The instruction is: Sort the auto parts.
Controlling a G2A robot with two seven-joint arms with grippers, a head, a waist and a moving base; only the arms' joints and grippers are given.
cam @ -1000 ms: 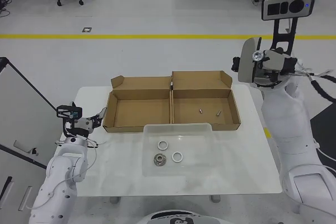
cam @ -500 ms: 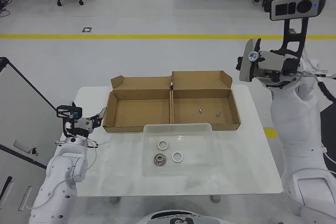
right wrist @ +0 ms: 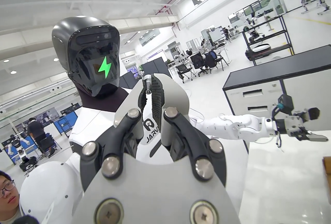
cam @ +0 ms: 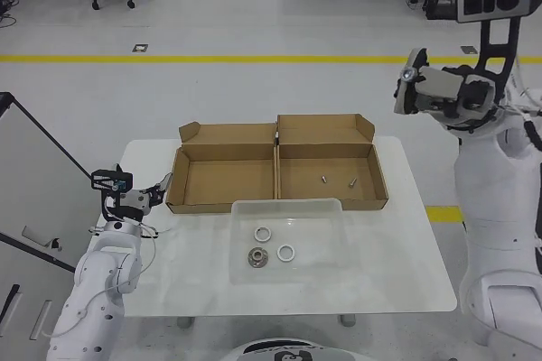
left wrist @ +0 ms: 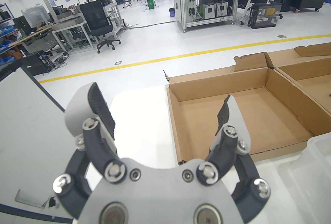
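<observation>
1. Currently the right gripper point(cam: 408, 83) is held high, out beyond the far right corner of the table point(cam: 388, 262). Its fingers point(right wrist: 157, 98) are clamped together on a small threaded bolt point(right wrist: 147, 84) at their tips.
2. Left gripper point(left wrist: 160, 98) hovers low at the table's left edge, just beside the left box point(cam: 221, 180), with its fingers wide apart.
3. Two open cardboard boxes sit side by side, touching, on the far half of the table. The right box point(cam: 330, 162) holds two bolts point(cam: 324, 178) point(cam: 352, 180) lying near each other.
4. A clear tray point(cam: 321, 253) lies just in front of the boxes. It holds two white rings point(cam: 263, 233) point(cam: 287, 253) and a metal flanged part point(cam: 256, 259), all close together.
</observation>
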